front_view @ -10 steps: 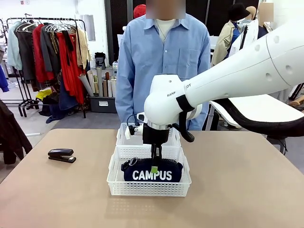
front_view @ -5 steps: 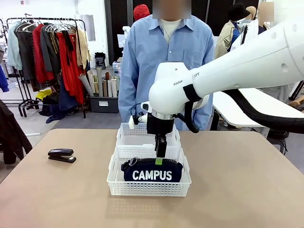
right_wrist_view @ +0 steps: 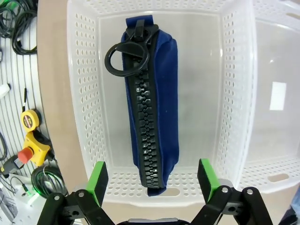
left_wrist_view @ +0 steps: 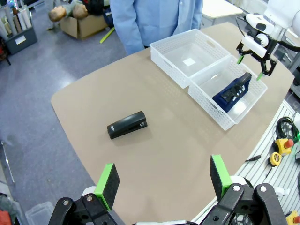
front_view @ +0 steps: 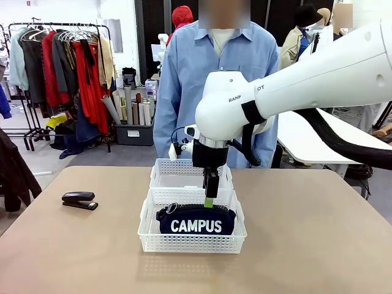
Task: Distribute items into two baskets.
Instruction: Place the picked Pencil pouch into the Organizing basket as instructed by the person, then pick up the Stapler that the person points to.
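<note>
You had the stapler (front_view: 79, 200) on the table (front_view: 306, 245) at the robot's left, well apart from the baskets (front_view: 191, 244), its length nearly along the pad-to-pad line of your wide-open, empty left gripper (left_wrist_view: 162, 165), likely nearer than the right gripper (right_wrist_view: 152, 180), open and empty over the basketed pouch (right_wrist_view: 159, 93).

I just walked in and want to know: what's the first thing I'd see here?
A navy CAMPUS pouch lies in the near white basket, mid-table, with the right tool hovering open just above it. A small black stapler sits alone on the table at the robot's left.
</note>
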`<state>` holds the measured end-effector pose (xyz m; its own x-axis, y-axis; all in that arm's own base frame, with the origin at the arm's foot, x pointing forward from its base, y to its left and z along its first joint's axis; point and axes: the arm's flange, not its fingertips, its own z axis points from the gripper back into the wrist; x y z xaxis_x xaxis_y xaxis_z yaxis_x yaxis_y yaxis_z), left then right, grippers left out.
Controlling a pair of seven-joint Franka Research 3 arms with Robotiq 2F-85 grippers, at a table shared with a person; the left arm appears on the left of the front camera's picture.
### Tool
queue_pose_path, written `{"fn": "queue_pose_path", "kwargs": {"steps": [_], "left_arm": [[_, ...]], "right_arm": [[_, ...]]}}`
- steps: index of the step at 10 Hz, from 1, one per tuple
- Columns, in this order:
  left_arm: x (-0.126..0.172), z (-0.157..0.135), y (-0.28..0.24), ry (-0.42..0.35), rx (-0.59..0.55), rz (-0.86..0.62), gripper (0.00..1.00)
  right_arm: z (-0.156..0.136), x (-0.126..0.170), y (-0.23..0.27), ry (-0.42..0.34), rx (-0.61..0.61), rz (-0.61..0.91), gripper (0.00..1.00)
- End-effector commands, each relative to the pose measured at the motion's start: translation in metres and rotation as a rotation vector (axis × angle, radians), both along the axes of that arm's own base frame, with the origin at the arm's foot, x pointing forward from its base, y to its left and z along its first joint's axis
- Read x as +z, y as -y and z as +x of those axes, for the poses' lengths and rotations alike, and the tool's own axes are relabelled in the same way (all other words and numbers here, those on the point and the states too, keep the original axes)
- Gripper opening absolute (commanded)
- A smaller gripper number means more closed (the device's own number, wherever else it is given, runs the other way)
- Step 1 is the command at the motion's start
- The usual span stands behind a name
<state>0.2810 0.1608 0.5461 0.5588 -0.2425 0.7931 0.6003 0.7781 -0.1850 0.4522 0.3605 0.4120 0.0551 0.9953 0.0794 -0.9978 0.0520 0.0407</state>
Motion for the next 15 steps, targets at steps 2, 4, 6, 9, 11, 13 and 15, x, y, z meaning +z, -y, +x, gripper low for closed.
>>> {"fn": "queue_pose_path", "kwargs": {"steps": [2,4,6,9,11,13,15], "left_arm": [[0.0,0.0,0.0,0.014,-0.015,-0.004,1.0],[0.0,0.0,0.0,0.014,-0.015,-0.004,1.0],[0.0,0.0,0.0,0.014,-0.015,-0.004,1.0],[0.0,0.0,0.0,0.014,-0.015,-0.004,1.0],[0.0,0.0,0.0,0.014,-0.015,-0.004,1.0],[0.0,0.0,0.0,0.014,-0.015,-0.004,1.0],[0.0,0.0,0.0,0.014,-0.015,-0.004,1.0]], "right_arm": [[0.001,0.0,0.0,-0.001,-0.006,0.001,1.0],[0.001,0.0,0.0,-0.001,-0.006,0.001,1.0],[0.001,0.0,0.0,-0.001,-0.006,0.001,1.0],[0.001,0.0,0.0,-0.001,-0.006,0.001,1.0],[0.001,0.0,0.0,-0.001,-0.006,0.001,1.0],[0.0,-0.002,0.0,-0.004,0.0,-0.001,1.0],[-0.004,0.015,0.036,-0.019,-0.094,0.039,1.0]]}}
